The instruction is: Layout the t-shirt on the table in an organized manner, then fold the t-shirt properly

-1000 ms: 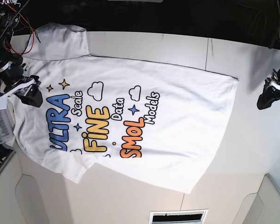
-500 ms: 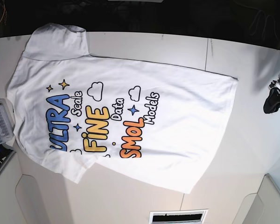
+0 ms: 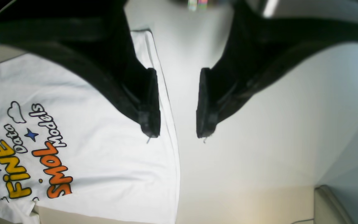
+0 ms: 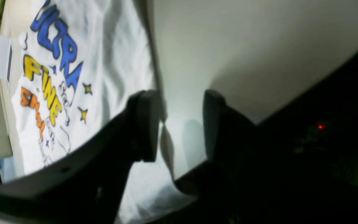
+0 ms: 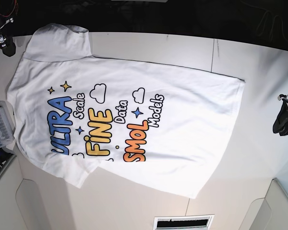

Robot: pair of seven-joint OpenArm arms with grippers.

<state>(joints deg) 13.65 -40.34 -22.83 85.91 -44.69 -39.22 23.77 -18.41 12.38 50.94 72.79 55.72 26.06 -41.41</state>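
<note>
Off both ends of the shirt, two empty grippers spread apart.

From the left gripper [image 3: 177, 135], jaws apart and holding nothing, the t-shirt [image 5: 129, 120] lies just beside, its hem edge running under one finger. The right gripper [image 4: 180, 124], also spread and empty, hangs by the collar end; in the base view it looks the nearer to the shirt. Print up, the shirt's long axis runs arm to arm, one lower sleeve sticking out. The table [image 5: 259, 158] beyond the hem looks bare, with room for folding.
</note>
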